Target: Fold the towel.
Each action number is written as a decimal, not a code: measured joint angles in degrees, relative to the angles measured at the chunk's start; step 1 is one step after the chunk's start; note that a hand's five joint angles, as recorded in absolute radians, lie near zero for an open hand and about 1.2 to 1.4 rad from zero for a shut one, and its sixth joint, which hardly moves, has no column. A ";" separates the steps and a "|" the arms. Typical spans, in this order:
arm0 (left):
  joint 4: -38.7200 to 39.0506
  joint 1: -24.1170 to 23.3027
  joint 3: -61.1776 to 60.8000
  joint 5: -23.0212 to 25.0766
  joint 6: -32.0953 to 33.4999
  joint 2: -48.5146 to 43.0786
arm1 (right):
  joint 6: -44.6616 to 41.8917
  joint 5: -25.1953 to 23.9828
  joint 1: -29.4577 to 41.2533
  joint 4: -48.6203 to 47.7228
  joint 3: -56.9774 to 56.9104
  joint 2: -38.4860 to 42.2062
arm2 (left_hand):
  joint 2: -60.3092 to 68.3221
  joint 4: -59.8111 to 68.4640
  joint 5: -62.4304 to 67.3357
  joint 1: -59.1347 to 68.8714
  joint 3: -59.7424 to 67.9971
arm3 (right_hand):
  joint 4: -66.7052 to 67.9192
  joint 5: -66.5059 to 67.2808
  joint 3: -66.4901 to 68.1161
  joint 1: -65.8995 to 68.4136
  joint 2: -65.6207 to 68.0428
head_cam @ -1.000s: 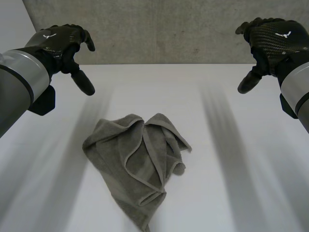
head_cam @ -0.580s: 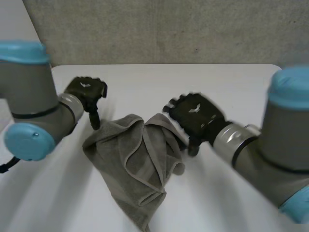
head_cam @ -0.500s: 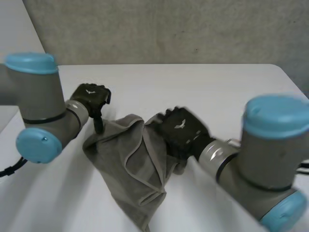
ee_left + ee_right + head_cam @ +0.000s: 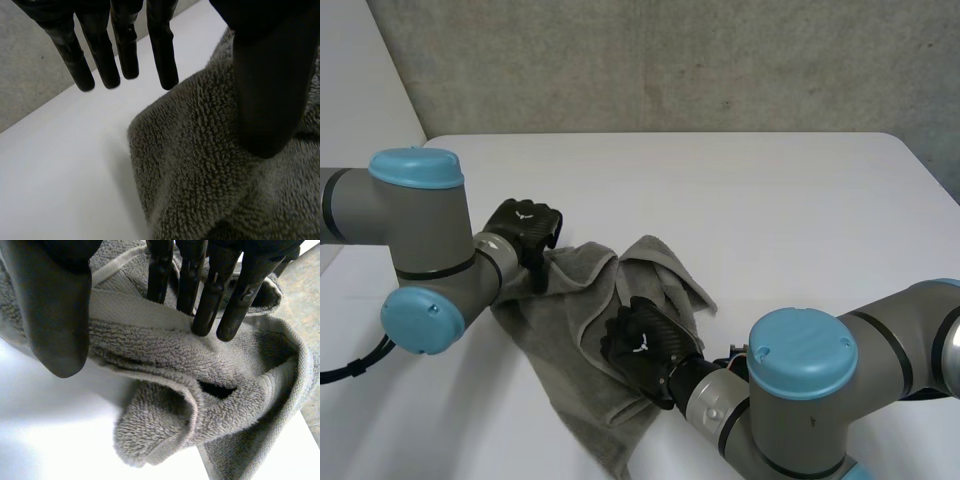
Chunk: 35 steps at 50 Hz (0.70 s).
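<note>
A crumpled grey towel [image 4: 582, 322] lies in a heap on the white table [image 4: 790, 210]. My left hand [image 4: 525, 226] is at the towel's far left edge. In the left wrist view its straight fingers [image 4: 125, 50] hang over bare table just past the towel [image 4: 200, 165], and the thumb [image 4: 270, 90] is over the cloth. My right hand [image 4: 646, 345] is down on the towel's middle, towards its right side. There its straight fingers [image 4: 210, 295] touch a thick fold of the towel [image 4: 165, 365], with the thumb [image 4: 60, 315] spread apart on the fold's other side.
A grey concrete wall [image 4: 670, 60] stands behind the table's far edge. Bare white tabletop stretches to the right of and beyond the towel. Both arms [image 4: 420, 250] reach in low over the table's near half.
Both hands have come down from high above the table to the towel, the left to its far left edge, the right onto its middle. The towel has hardly shifted.
</note>
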 measured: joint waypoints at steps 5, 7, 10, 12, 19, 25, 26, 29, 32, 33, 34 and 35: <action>-1.94 0.06 0.28 -0.05 4.39 -0.35 | -2.27 0.21 -0.07 -2.36 -0.74 0.84 | 6.59 6.77 6.46 6.41 6.45 | 9.71 8.87 9.46 9.43 10.02; -2.61 0.09 0.20 -0.07 6.48 -0.38 | -3.04 0.25 -0.08 -3.56 -0.87 0.91 | 9.46 9.59 9.24 9.01 9.33 | 13.41 12.33 13.07 13.07 13.56; -3.55 0.11 -0.01 -0.09 9.12 -0.38 | -3.96 0.16 -0.09 -5.28 -1.03 0.89 | 16.37 16.14 15.45 15.47 16.24 | 20.43 19.59 20.32 20.54 20.61; -3.97 0.12 -0.09 -0.11 10.13 -0.38 | -4.26 0.06 -0.08 -6.04 -1.18 0.93 | 21.38 21.66 20.71 20.32 21.10 | 22.69 21.98 22.30 22.77 22.72; -4.47 0.16 0.11 -0.37 10.87 -0.41 | -4.53 -0.26 -0.07 -6.69 -2.39 2.72 | 36.51 37.30 35.33 34.76 36.26 | 27.53 26.93 26.93 28.00 27.49; -4.29 0.75 0.65 -0.87 10.51 -0.19 | -4.53 -0.33 -0.22 -6.28 -3.53 4.19 | 47.67 50.84 45.21 44.08 48.43 | 44.01 43.30 42.79 43.31 43.26; -4.27 0.83 0.71 -0.90 10.49 -0.16 | -4.55 -0.33 -0.26 -6.26 -3.69 4.24 | 47.71 50.93 45.21 44.08 48.49 | 44.61 43.62 43.48 43.39 43.36; -4.15 1.23 1.26 -0.89 10.42 0.01 | -4.97 -0.34 -0.47 -6.18 -4.73 4.20 | 47.71 50.94 45.21 44.08 48.66 | 45.22 43.67 44.47 43.39 43.37; -3.63 1.50 2.97 -0.88 10.38 0.03 | -6.77 -0.21 -0.71 -6.36 -7.53 3.40 | 47.72 50.94 45.22 44.08 48.66 | 45.35 43.67 44.57 43.47 43.37; -3.44 1.54 3.46 -0.90 10.37 0.03 | -7.19 -0.13 -0.75 -6.45 -8.23 3.17 | 47.72 50.94 45.22 44.08 48.66 | 45.35 43.67 44.57 43.48 43.37; -2.95 1.56 4.70 -1.01 10.33 -0.02 | -8.12 0.11 -0.85 -6.63 -10.03 2.64 | 47.72 50.94 45.22 44.08 48.71 | 45.35 43.67 44.57 43.48 43.37; -2.38 1.58 6.00 -1.19 10.27 -0.04 | -8.91 0.55 -1.03 -6.97 -12.18 2.05 | 47.72 50.94 45.22 44.08 48.78 | 45.36 43.67 44.57 43.48 43.37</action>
